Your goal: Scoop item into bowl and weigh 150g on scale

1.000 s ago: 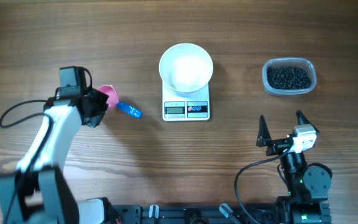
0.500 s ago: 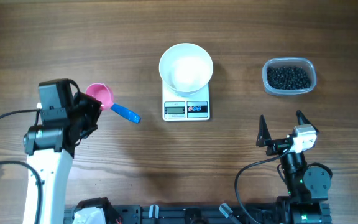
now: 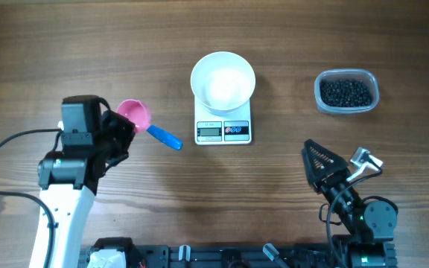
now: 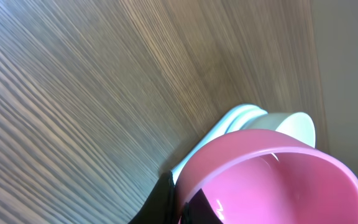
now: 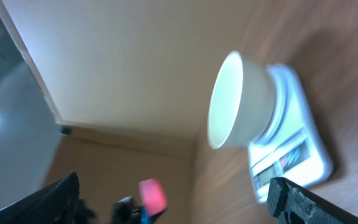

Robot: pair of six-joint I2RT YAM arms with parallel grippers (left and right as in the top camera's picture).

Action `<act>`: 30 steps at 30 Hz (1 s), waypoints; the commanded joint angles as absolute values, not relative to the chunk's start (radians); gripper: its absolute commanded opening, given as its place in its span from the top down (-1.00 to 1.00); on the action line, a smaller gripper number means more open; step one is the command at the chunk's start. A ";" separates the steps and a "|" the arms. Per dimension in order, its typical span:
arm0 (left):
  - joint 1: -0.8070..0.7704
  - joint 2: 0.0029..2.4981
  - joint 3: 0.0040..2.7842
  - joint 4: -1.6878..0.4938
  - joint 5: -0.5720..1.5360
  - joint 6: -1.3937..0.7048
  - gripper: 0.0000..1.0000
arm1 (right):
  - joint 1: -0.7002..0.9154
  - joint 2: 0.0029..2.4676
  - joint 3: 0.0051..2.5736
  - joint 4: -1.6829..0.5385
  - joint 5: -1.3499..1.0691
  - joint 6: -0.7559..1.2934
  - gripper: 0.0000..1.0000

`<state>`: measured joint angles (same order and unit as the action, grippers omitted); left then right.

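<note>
The left gripper [image 3: 119, 131] is shut on the pink cup of a scoop [image 3: 135, 113], left of the scale [image 3: 223, 128]. The scoop's blue handle [image 3: 164, 138] sticks out to the right and nearer, ending just short of the scale. In the left wrist view the cup [image 4: 272, 177] fills the lower right, with a dark finger [image 4: 160, 205] at its edge and the bowl [image 4: 294, 123] showing behind it.

The white bowl [image 3: 223, 80] sits on the far half of the scale, leaving the display and buttons uncovered at the near edge. The beads [image 3: 345, 91] lie in a clear tub [image 3: 319, 104] on the table [image 3: 274, 37], well to the right of the bowl.

The right gripper [image 3: 341, 165] is at the near right, tilted, with its jaws spread wide and holding nothing. Its wrist view looks past both fingertips [image 5: 61, 193] toward the bowl and scale.
</note>
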<state>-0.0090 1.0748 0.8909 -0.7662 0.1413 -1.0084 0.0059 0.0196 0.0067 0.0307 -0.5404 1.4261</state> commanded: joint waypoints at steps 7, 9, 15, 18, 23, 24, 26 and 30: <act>-0.135 1.067 0.891 -0.731 0.152 -1.140 0.92 | 0.010 0.032 0.021 0.156 -0.727 1.254 -0.99; -0.159 1.067 0.891 -0.716 0.152 -1.165 0.92 | 0.010 0.054 0.033 0.156 -0.774 1.237 -0.99; -0.225 1.067 0.891 -0.648 0.152 -1.213 0.92 | 0.010 0.197 0.080 0.157 -0.878 1.146 -0.99; -0.266 1.067 0.891 -0.615 0.144 -1.214 0.92 | 0.010 0.319 0.131 0.158 -0.924 1.065 -0.99; -0.321 1.067 0.891 -0.605 0.098 -1.278 0.92 | 0.012 0.515 0.257 0.157 -0.991 0.927 -0.99; -0.332 1.067 0.891 -0.604 0.086 -1.292 0.92 | 0.017 0.552 0.284 0.157 -1.001 0.912 -0.99; -0.352 1.067 0.891 -0.600 0.072 -1.316 0.92 | 0.037 0.616 0.330 0.157 -1.011 0.886 -0.99; -0.386 1.071 0.891 -0.577 0.060 -1.352 0.92 | 0.122 0.719 0.397 0.157 -1.002 0.826 -1.00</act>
